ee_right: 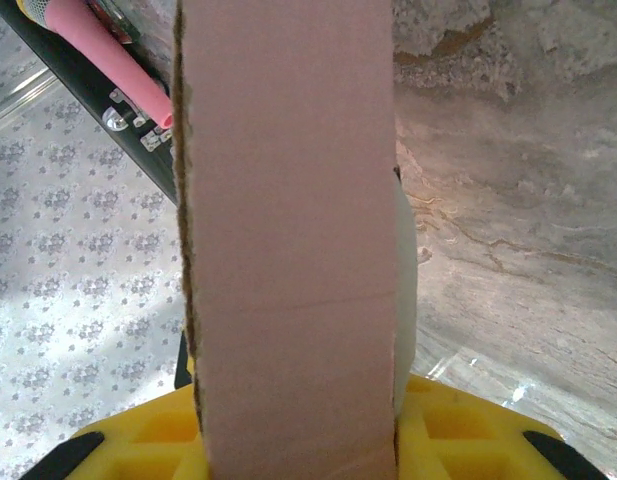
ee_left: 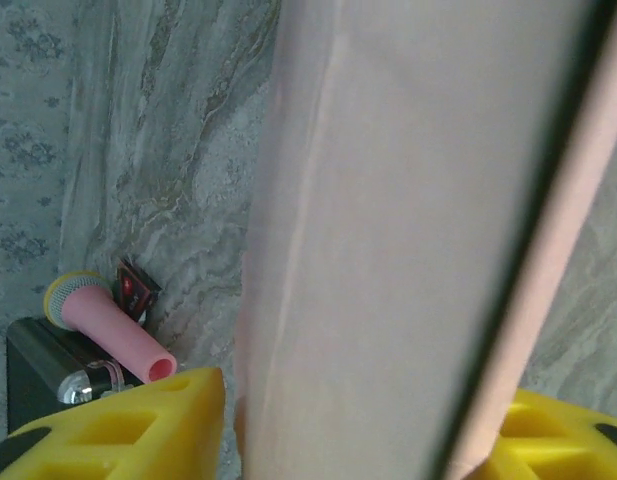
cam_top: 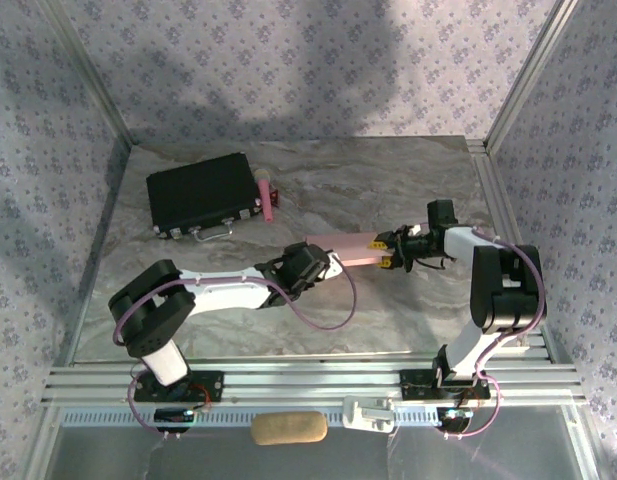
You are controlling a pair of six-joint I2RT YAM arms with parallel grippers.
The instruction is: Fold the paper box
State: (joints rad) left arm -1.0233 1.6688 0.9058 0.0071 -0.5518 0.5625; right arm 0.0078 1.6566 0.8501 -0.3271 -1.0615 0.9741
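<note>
Midway across the marble table (cam_top: 408,180), the paper box (cam_top: 346,248) has a gripper at both ends: the left gripper (cam_top: 323,265) is closing on its 9 o'clock end, the right gripper (cam_top: 388,250) clamps its 3 o'clock end.

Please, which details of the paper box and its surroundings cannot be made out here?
Top view: the left gripper covers one end of the paper box; its tabs are too small.
Left wrist view: the box is too near and blurred; creases are unclear.
Right wrist view: the box runs off the top edge; its far end is unseen.
Both wrist views: the frame edge cuts off the black case.
</note>
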